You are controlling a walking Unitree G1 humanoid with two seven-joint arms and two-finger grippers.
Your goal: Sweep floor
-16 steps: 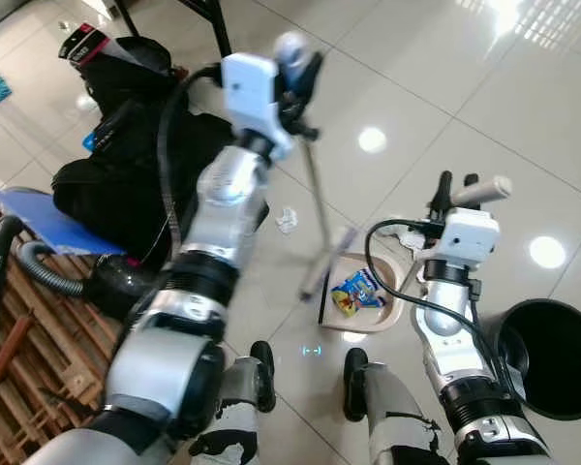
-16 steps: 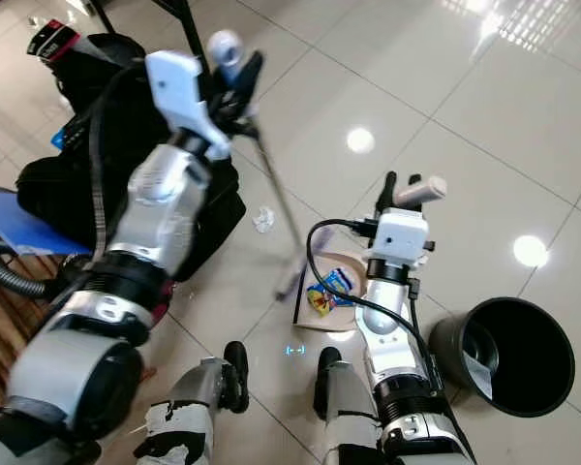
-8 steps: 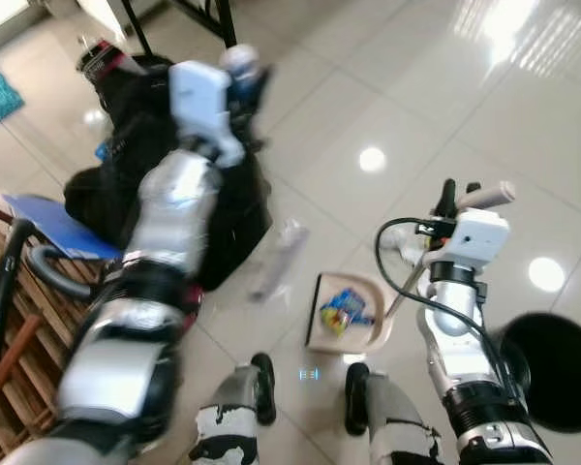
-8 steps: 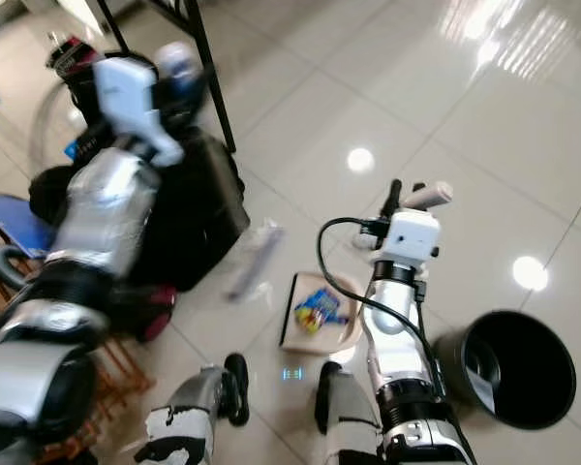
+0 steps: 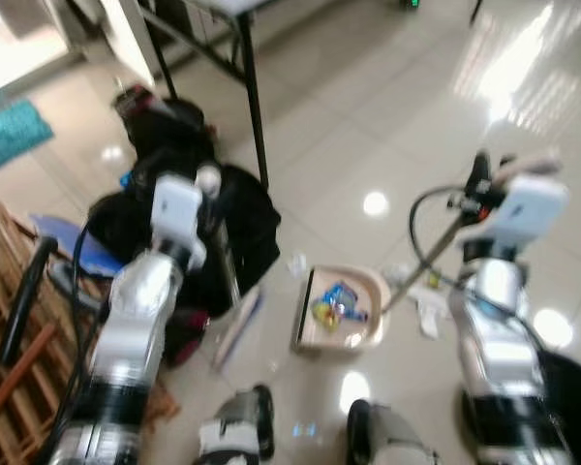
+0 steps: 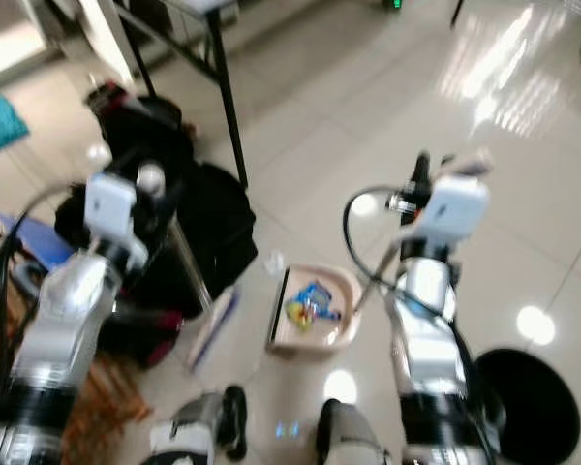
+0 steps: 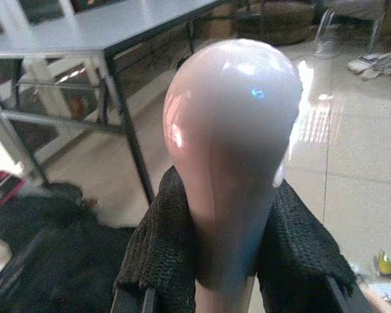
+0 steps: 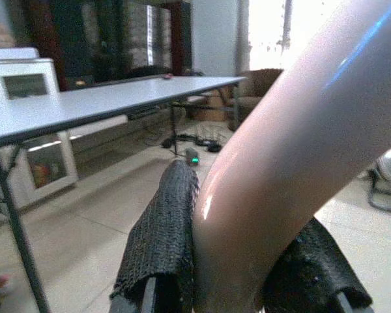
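My left gripper is shut on the rounded pale top of the broom handle, out over the black bags. The broom's pole slants down to its head on the tiles, left of the dustpan. The beige dustpan lies on the floor ahead of my feet, with blue and yellow litter inside it. My right gripper is shut on the dustpan's long handle, whose pole runs down to the pan. A crumpled paper lies just beyond the pan.
Black bags sit on the left in front of a black-legged table. A wooden rack and a vacuum hose stand at the far left. A black bin is at the lower right. White scraps lie right of the pan.
The view has tilted up and blurred. My left arm has swung the broom left, so its head has left the dustpan's side. My right gripper has stayed on the dustpan handle.
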